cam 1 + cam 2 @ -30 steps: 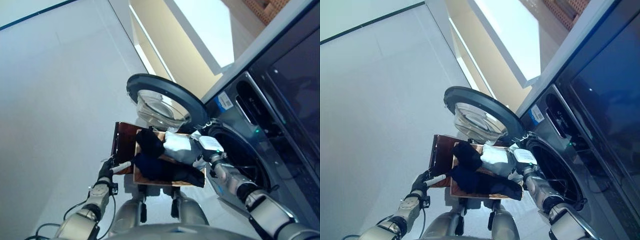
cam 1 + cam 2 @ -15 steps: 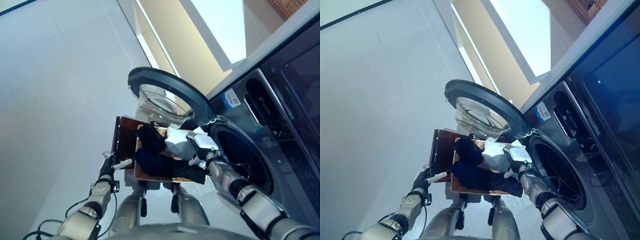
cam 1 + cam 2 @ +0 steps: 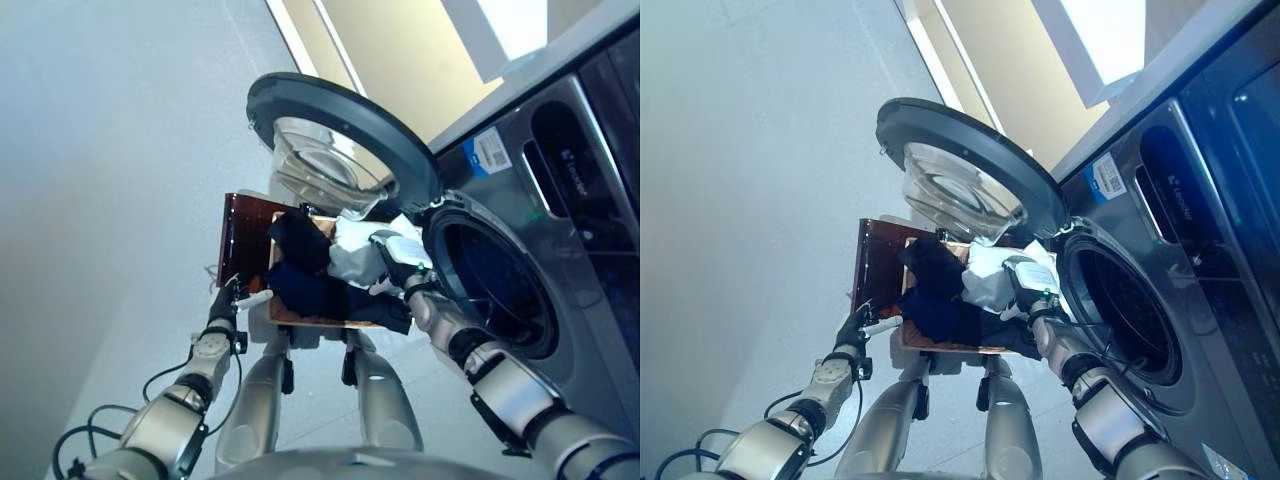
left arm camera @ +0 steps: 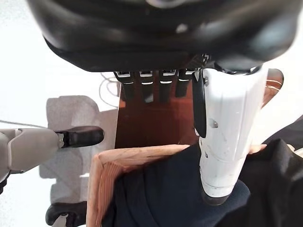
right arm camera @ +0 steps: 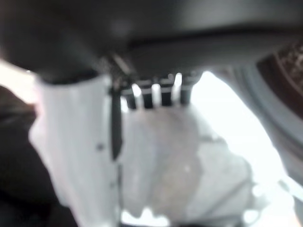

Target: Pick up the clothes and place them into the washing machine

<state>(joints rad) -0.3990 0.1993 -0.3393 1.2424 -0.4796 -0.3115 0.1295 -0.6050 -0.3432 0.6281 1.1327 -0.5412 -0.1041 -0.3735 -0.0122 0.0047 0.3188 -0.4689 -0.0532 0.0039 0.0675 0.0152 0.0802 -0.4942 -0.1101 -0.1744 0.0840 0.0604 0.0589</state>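
Left hand (image 3: pixel 222 305) at the left edge of the scene, beside the dark brown panel (image 3: pixel 241 240) of the wooden box (image 3: pixel 300 318); its wrist view shows fingers (image 4: pixel 147 88) spread open and clasping nothing, the white-covered thumb lying over the box rim above the dark clothes (image 3: pixel 310 285). Centre: the box holds a heap of dark clothes with a white garment (image 3: pixel 355 250) on its right side, nearest the machine. Right hand (image 3: pixel 395 263) rests on that white garment; its wrist view shows fingers (image 5: pixel 156 94) open over the pale cloth and the thumb alongside it (not yet a grasp, judging by the open fingers). Right: the washing machine (image 3: pixel 560 230), its round door (image 3: pixel 330 130) swung open above the box, its drum opening (image 3: pixel 490 285) dark and just beside the right hand.

Step in hand: the pick-up of the first piece, the white garment, not yet lifted clear of the box. The next move calls for closing the fingers on the cloth, raising it free of the dark heap and carrying it rightward through the drum opening, past the door rim, before letting go.
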